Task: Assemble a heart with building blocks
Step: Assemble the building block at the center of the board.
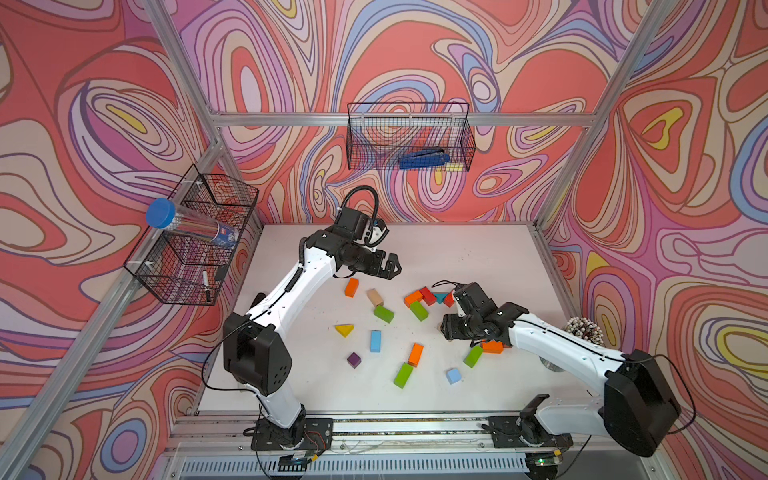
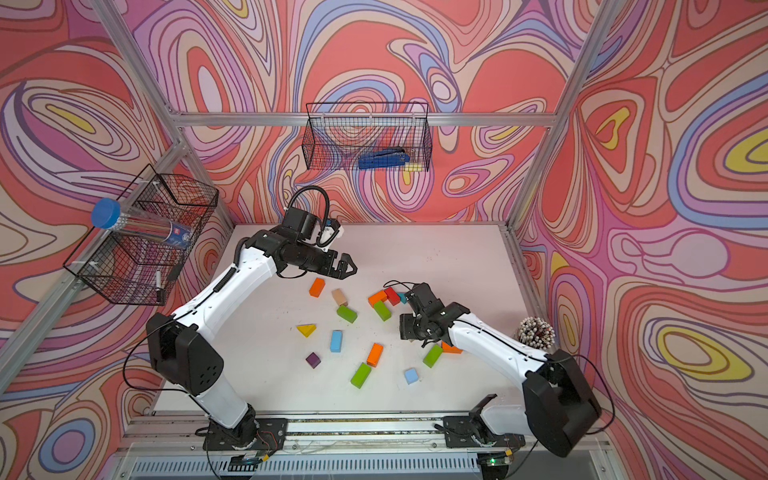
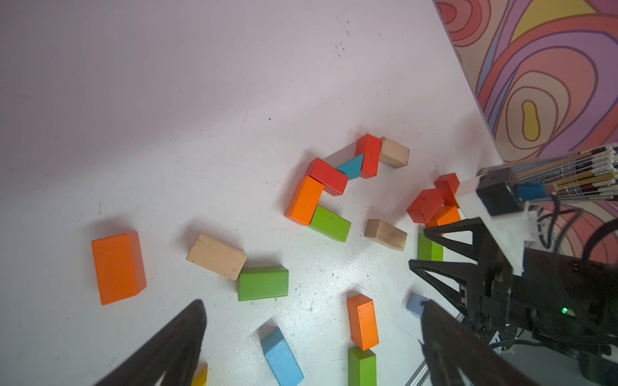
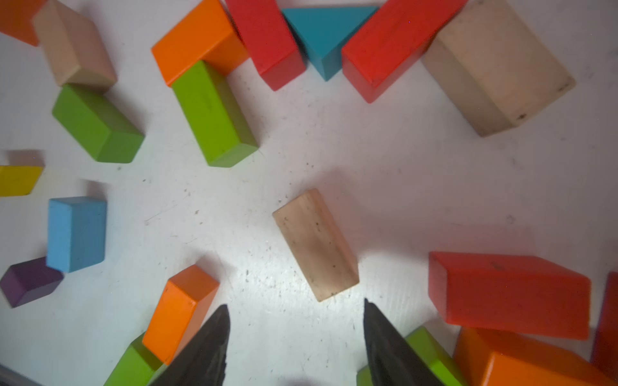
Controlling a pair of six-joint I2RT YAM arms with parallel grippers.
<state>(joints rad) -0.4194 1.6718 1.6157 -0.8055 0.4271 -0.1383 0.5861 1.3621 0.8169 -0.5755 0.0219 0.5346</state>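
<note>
Wooden brick [image 4: 316, 245], long axis aslant, near right jaws; both pairs parted, empty.

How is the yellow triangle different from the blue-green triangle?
Colour: the yellow triangle is yellow, the blue-green triangle teal. Neighbours: the yellow triangle lies alone, touching nothing; the blue-green triangle is wedged between two red bricks. Both are triangle blocks lying on the white table.

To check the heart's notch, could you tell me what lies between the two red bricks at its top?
A teal triangle lies between the red bricks, touching both; the right wrist view shows it best.
</note>
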